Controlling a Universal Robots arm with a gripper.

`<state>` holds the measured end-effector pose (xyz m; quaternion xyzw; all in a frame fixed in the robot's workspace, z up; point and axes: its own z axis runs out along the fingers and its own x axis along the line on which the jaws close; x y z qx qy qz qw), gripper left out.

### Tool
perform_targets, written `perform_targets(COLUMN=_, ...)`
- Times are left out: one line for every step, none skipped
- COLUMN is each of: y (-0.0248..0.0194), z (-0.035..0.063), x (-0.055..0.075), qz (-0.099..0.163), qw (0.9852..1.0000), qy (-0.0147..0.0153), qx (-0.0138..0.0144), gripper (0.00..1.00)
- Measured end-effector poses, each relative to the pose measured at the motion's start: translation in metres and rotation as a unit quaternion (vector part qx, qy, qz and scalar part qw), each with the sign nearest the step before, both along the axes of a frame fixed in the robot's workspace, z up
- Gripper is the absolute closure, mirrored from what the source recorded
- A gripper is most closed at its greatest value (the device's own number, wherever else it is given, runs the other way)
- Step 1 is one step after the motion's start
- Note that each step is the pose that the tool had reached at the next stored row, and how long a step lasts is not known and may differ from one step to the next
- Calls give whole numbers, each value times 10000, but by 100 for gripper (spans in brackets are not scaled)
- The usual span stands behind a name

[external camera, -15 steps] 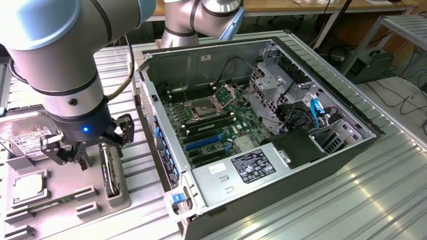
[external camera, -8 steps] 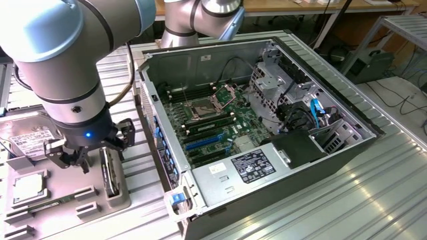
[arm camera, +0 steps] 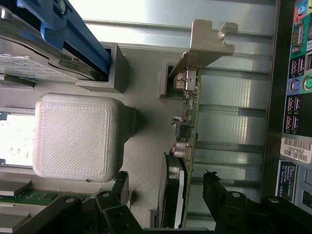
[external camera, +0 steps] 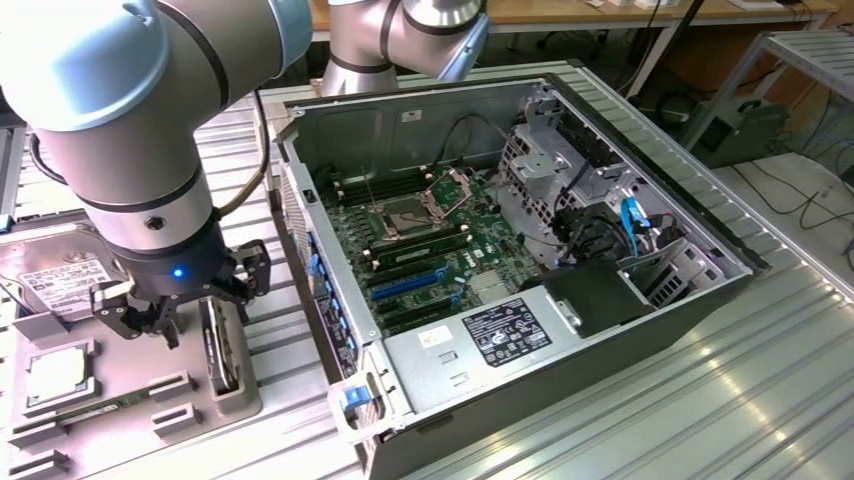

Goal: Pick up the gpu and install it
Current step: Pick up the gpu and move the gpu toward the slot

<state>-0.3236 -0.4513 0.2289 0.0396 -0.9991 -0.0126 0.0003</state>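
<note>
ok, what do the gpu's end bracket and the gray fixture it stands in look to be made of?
gpu bracket: looks like bare sheet metal with a dull silver finish; it is thin, with a bent tab at the end.
gray fixture: probably 3D-printed plastic, matte; fine parallel layer lines show on its rounded block.
The exact alloy or polymer can't be told.

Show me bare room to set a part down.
Widest: the ribbed silver metal table on the exterior view's right of the open black computer case. A narrow strip lies between case and grey plastic parts holder. The holder is crowded: the green gpu card stands there, open end effector astride it.
</note>
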Motion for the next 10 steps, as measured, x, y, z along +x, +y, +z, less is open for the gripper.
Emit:
perform_targets(y=0, z=0, x=0, qz=0, qw=10000, qy=0, qx=0, gripper=28)
perform_targets(y=0, z=0, x=0, qz=0, qw=10000, qy=0, qx=0, gripper=28)
perform_targets(y=0, z=0, x=0, qz=0, qw=10000, qy=0, qx=0, gripper=28)
perform_targets(y=0, z=-1, x=0, qz=0, qw=10000, qy=0, qx=0, gripper=28)
perform_targets(y=0, z=0, x=0, qz=0, qw=10000, qy=0, qx=0, gripper=28)
perform_targets(y=0, z=-1, x=0, qz=0, qw=10000, qy=-1, qx=1, gripper=29)
perform_targets(y=0, z=0, x=0, qz=0, qw=10000, qy=0, qx=0, gripper=36)
perform_targets(y=0, z=0, x=0, qz=0, qw=10000, qy=0, qx=0, gripper=36)
perform_targets(y=0, z=0, x=0, qz=0, qw=10000, qy=0, qx=0, gripper=36)
perform_targets(y=0, z=-1, x=0, qz=0, qw=10000, qy=-1, qx=0, gripper=36)
